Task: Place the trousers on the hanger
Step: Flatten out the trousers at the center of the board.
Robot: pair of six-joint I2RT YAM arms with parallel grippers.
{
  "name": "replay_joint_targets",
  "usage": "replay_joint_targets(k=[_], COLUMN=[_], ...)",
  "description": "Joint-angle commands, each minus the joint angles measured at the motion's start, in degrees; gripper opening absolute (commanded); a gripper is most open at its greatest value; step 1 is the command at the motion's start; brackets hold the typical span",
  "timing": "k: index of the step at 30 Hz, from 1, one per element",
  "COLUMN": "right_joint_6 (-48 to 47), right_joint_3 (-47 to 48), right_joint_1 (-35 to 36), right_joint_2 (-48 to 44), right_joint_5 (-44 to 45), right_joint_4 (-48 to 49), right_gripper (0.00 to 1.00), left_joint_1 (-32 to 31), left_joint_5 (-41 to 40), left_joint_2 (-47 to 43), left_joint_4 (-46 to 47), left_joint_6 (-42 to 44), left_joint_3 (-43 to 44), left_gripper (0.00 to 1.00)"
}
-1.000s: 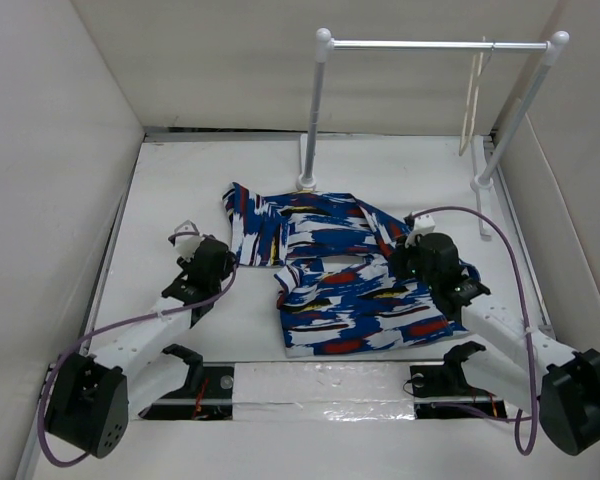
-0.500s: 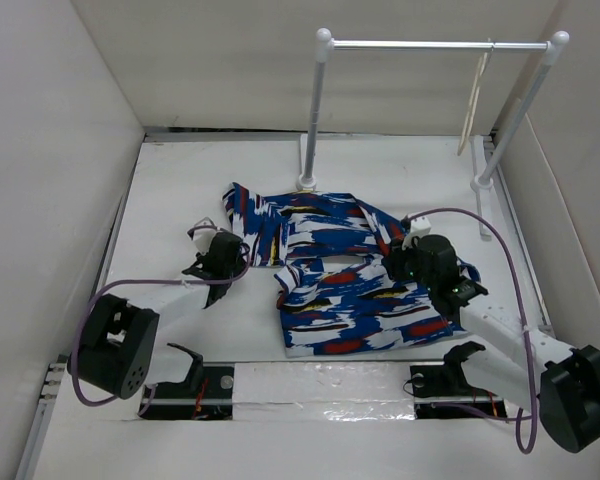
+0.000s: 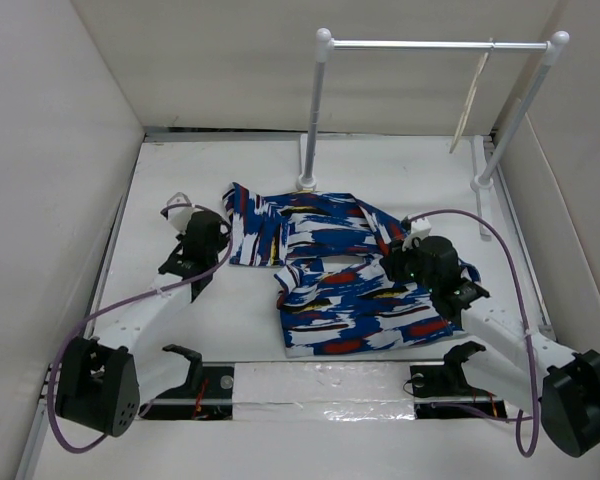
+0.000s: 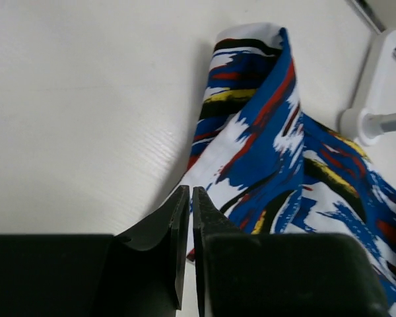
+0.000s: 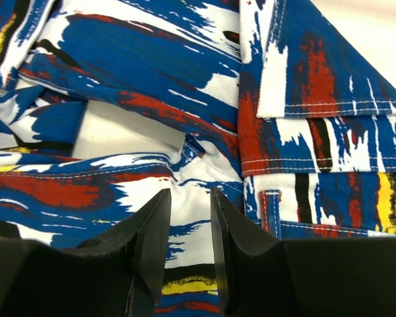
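Trousers (image 3: 330, 270) lie flat on the table (image 3: 180, 170), roughly centre, folded into two bands of print with a patch of bare table showing between them. One leg end reaches out to the left. Cloth is rumpled; seams and a belt loop show in the right wrist view.

Cream hanger (image 3: 470, 100) is off the table. It hangs by its hook from the metal bar of the white rail (image 3: 315, 110), near the bar's right end, slightly tilted and well apart from the trousers. The foot of the rail's left post stands just beside the trousers' far edge.

State of left claw (image 4: 188, 195): fingers together, only a hairline slit between them. Tips hover well above the edge of the left leg end, where print meets bare table. No cloth is pinched between them.

State of right claw (image 5: 190, 198): fingers apart by a narrow gap, low over the right side of the trousers near the waistband. Print shows through the gap, and a small raised pucker of cloth lies just ahead of the tips. No grip visible.

Left arm reaches in from the near left, right arm from the near right.
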Motion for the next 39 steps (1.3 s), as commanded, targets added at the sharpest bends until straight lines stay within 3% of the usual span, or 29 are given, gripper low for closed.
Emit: replay_joint_targets(k=[1,2,3,6,14,20,25,29,34,39], right_joint_6=[-0.49,-0.49,-0.49,-0.32,-0.23,0.04,-0.05,-0.14,-0.14,-0.05], right_joint_3=[-0.37,-0.54,-0.72,-1.16,-1.43,-1.78,-2.21,-2.13,-2.04,-2.39], right_joint_1=[0.43,0.43,0.43,0.43,0.43,0.43,0.43,0.43,0.43,0.43], right_joint_2=[-1.56,-1.91,-2.35,-3.5,-4.2,-5.26,-5.87,-6.48,-7.37,-9.74], right_joint_5=[-1.53,-1.45,-1.27,-1.44,-3.29,-3.73,-4.34,-5.57,-6.28,-6.45], right_joint_4=[2.59,2.58,2.58,2.58,2.85,3.02,3.2,2.58,2.59,2.06], right_gripper=[0.37,0.37,0.38,0.38,0.38,0.38,0.39,0.39,0.39,0.39], left_joint_1=[0.13,0.13,0.13,-1.1,-1.1,-1.98,-1.98,-0.84,1.1,5.47], left_joint_5=[4.05,7.47,8.54,7.68,9.08,6.1,4.08,2.67,-2.59,-12.09], left_joint_2=[0.51,1.83,4.71,8.07,15.19,20.12,22.49,22.06,11.46,3.44], left_joint_4=[-1.91,-2.0,-3.57,-2.97,0.19,-0.68,-0.85,-2.61,-12.77,-25.44], left_joint_6=[3.02,3.03,3.03,2.07,0.22,0.22,0.83,0.4,-0.31,2.06], left_joint_3=[2.28,2.54,2.54,0.53,-0.98,2.54,3.77,5.0,9.3,23.35], left_gripper=[0.06,0.11,0.23,0.37,0.41,0.31,0.01,0.0,0.0,0.0])
